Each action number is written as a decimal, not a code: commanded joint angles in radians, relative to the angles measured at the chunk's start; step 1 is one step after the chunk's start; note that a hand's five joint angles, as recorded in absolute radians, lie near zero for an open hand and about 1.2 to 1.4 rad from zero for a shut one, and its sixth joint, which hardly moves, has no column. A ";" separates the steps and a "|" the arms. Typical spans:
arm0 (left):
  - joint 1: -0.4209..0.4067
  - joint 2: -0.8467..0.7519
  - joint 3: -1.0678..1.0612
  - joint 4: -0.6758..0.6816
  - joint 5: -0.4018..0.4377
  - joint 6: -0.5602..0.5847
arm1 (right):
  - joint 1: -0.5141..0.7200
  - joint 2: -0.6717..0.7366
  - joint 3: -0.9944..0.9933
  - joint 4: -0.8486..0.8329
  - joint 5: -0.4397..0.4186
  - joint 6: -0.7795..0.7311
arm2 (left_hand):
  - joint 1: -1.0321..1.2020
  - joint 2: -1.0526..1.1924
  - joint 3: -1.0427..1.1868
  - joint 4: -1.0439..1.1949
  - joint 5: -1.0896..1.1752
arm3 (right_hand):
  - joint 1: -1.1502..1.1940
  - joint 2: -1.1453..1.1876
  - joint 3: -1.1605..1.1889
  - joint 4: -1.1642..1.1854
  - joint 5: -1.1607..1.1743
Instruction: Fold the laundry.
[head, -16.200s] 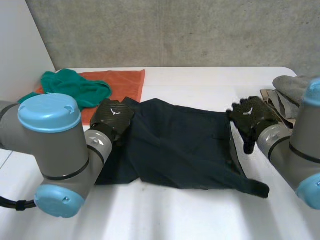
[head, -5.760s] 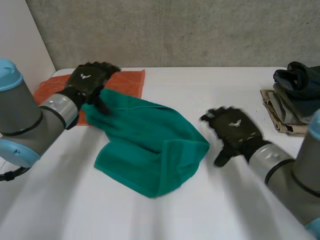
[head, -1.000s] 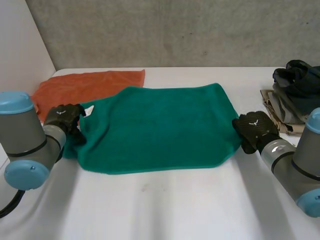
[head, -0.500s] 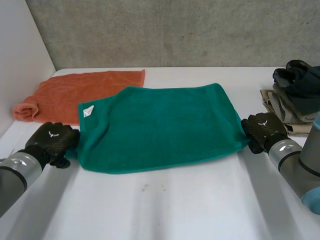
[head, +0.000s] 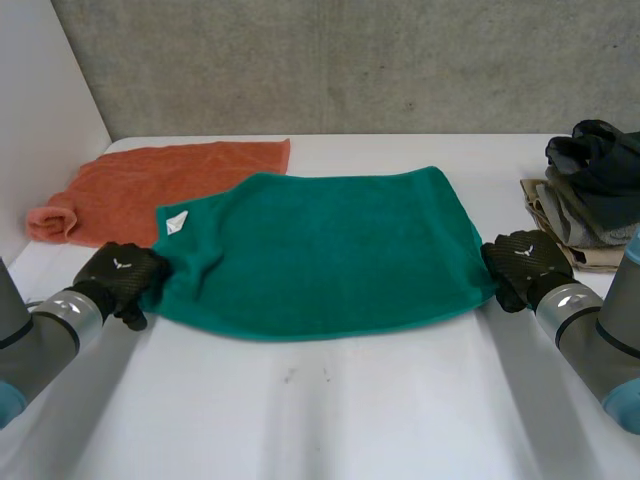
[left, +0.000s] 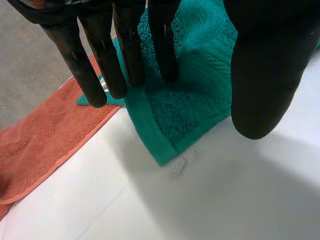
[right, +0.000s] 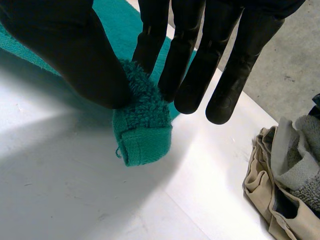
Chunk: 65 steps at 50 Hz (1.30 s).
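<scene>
Green towel (head: 320, 250) spread flat in the middle of the table (head: 330, 410), with a hand at each near corner.

The left hand (head: 118, 278) is at the near left corner, its straight fingers (left: 127, 50) resting on the cloth just inside the hem and its thumb held clear. The right hand (head: 522, 265) pinches the near right corner between thumb and fingers (right: 150, 35), bunching the hem. The near edge runs between them, with bare table in front. An orange towel (head: 170, 180) touches the far left corner. A pile of clothes (head: 590, 200) lies near the right hand, apart from the towel.
</scene>
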 joint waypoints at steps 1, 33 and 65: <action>-0.029 -0.074 0.081 -0.001 -0.005 0.001 | 0.000 0.000 0.000 0.000 0.000 0.000 | 0.136 0.144 0.137 0.150 0.153 | 0.409 0.215 0.211 0.207 0.224; -0.085 -0.060 0.135 -0.016 -0.090 -0.012 | 0.000 -0.003 -0.003 -0.010 0.005 -0.003 | 0.853 0.860 0.854 0.866 0.869 | 0.409 0.215 0.211 0.207 0.224; -0.096 0.546 -0.275 -0.630 -0.102 0.120 | -0.124 -0.397 0.148 0.681 0.017 -0.712 | 0.853 0.860 0.854 0.866 0.869 | 0.409 0.215 0.211 0.207 0.224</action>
